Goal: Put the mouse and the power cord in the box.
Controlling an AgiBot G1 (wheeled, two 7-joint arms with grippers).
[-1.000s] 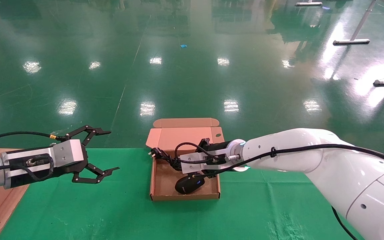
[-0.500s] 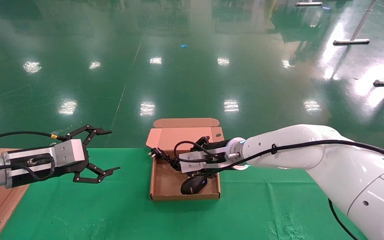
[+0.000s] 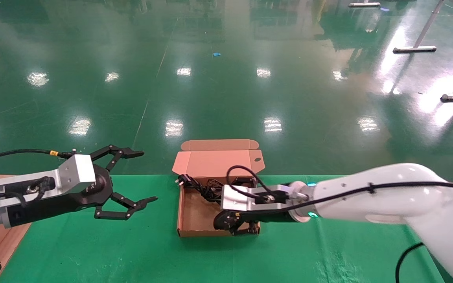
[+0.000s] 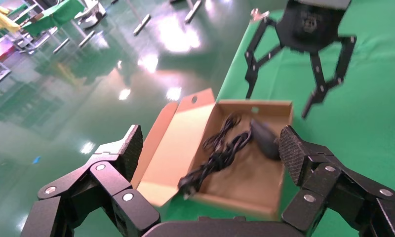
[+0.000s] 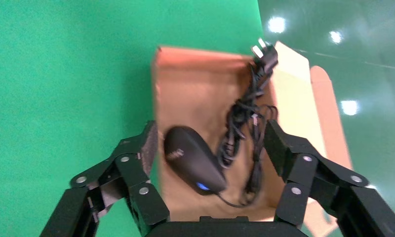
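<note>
Mouse (image 5: 193, 159) and power cord (image 5: 247, 121) lie in the box (image 3: 186, 214). My right gripper (image 3: 239, 227) hangs partly open, empty; I'd lift straight, avoiding cable snags. Left gripper (image 3: 134, 179) open, moving.

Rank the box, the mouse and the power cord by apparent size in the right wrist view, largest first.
1. box
2. power cord, a long loose bundle
3. mouse, though its nearness to the camera makes cord versus mouse unsure.

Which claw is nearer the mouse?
Right. The right claw sits open just over the mouse in the box; the left claw hangs open off to the side.
</note>
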